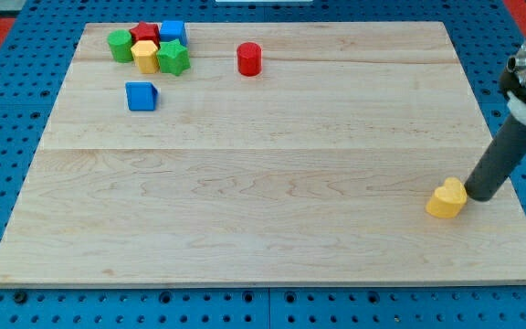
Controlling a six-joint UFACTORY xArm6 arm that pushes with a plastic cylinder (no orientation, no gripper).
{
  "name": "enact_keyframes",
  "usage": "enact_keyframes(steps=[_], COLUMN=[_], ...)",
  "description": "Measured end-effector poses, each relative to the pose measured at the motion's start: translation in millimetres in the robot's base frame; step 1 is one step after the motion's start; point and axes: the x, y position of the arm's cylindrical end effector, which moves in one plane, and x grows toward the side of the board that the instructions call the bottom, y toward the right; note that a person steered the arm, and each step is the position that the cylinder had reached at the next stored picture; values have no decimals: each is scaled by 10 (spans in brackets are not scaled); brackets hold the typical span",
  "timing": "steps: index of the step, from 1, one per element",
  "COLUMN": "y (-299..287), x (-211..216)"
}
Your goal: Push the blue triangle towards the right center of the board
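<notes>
A wooden worktop (272, 210) seen from above. My tip (476, 196) sits at the view's lower right, touching a yellow heart block (447, 199). There are no jaws, only a rod. The blue triangle (141, 96) lies far off at upper left, below a cluster of green, red, yellow and blue blocks (150, 47). A red cylinder (249, 58) stands alone nearby.

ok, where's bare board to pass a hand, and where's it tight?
Free: the wide middle between blue triangle, red cylinder and yellow heart; also the whole bottom-left. Crowded: the top-left cluster, and bottom-right, where my tip meets the heart.
</notes>
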Motion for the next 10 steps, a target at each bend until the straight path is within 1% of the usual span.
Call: enact_keyframes(steps=[1, 2, 3, 4, 5, 6, 7, 8, 9, 10], y=[-403, -313, -1564, -3067, -4109, -4528, -4431, -3598, -2745, -2858], x=[113, -405, -661, -682, -1123, -1808, -1962, -1582, -1458, -1307])
